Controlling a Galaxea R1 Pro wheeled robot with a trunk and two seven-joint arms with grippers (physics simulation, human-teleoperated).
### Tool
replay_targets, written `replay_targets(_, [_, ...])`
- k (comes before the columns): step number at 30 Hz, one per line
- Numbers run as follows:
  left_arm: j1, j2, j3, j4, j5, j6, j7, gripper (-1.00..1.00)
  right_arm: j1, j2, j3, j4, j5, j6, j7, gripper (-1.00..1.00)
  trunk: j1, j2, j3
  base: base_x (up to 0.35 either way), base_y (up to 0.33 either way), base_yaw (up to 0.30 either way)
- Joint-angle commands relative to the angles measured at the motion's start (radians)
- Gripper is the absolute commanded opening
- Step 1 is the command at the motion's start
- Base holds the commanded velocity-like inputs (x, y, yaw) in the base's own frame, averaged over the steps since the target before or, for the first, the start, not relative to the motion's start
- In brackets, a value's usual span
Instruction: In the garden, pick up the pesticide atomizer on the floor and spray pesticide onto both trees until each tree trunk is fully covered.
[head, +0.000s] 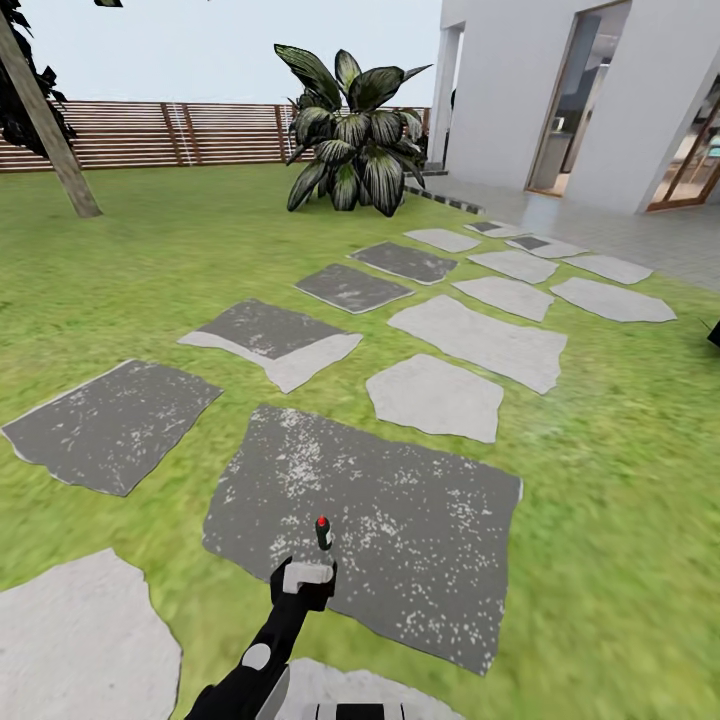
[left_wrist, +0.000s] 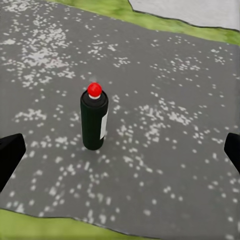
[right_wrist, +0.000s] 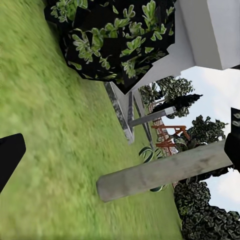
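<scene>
The pesticide atomizer (head: 323, 533) stands upright on a dark grey paving slab (head: 400, 540), a dark bottle with a white label and a red dot on top. My left gripper (head: 310, 573) hovers just short of it, on the near side. In the left wrist view the atomizer (left_wrist: 94, 120) stands ahead between the wide-apart black fingertips (left_wrist: 10, 156), untouched; the left gripper (left_wrist: 121, 152) is open. My right gripper (right_wrist: 121, 152) is open and empty over grass, facing one pale tree trunk (right_wrist: 165, 172). A leaning tree trunk (head: 50, 130) rises at the far left of the lawn.
Grey stone slabs (head: 435, 397) run across the lawn toward the white house (head: 560, 90) at the right. A striped palm-like plant (head: 355, 130) stands at the back centre before the brown slat fence (head: 170, 133). A dark bush (right_wrist: 115, 35) lies near the right wrist view's trunk.
</scene>
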Motion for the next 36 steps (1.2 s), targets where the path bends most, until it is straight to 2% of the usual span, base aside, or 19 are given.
replay_targets(1, [-0.001, 0.0, 0.001, 0.001, -0.006, -0.003, 0.001, 1.0, 0.0, 0.0, -0.002, 0.0, 0.0, -0.005, 0.0, 1.0, 0.0, 0.0, -0.001, 0.045, -0.051, 0.0])
replay_targets(29, [-0.001, 0.0, 0.001, 0.001, -0.006, -0.003, 0.001, 1.0, -0.001, 0.0, -0.002, 0.0, 0.0, -0.005, -0.001, 1.0, 0.0, 0.0, -0.001, 0.009, -0.009, 0.031])
replay_targets(36, [0.0, 0.0, 0.002, 0.001, -0.006, -0.003, 0.001, 1.0, 0.0, 0.0, -0.002, 0.0, 0.0, -0.005, -0.001, 1.0, 0.0, 0.0, -0.001, 0.0, 0.0, -0.165])
